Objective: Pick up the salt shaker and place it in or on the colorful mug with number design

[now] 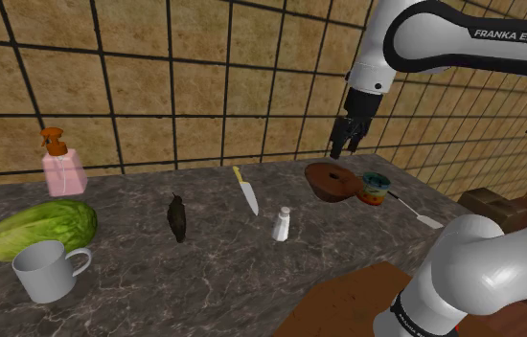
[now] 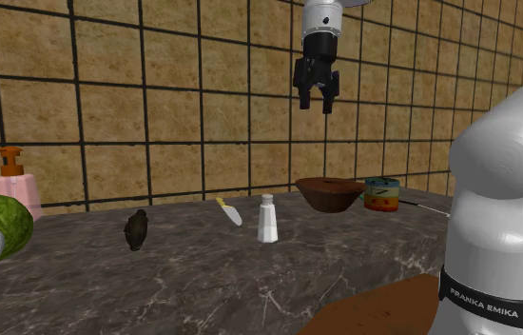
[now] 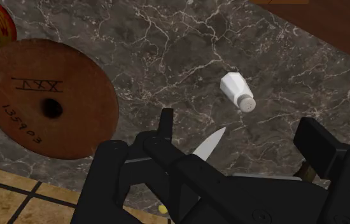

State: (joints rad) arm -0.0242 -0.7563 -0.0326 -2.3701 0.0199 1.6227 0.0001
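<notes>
White salt shaker [image 2: 267,219] stands upright, well below the spread fingers [image 2: 329,103].

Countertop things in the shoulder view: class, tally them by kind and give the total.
Mugs: 2, grey mug, colourful mug
Knife: 1
Salt shaker: 1
Brown bowl: 1
Soap bottle: 1
Lettuce: 1
Dark lump: 1
White utensil: 1
Total: 9
</notes>
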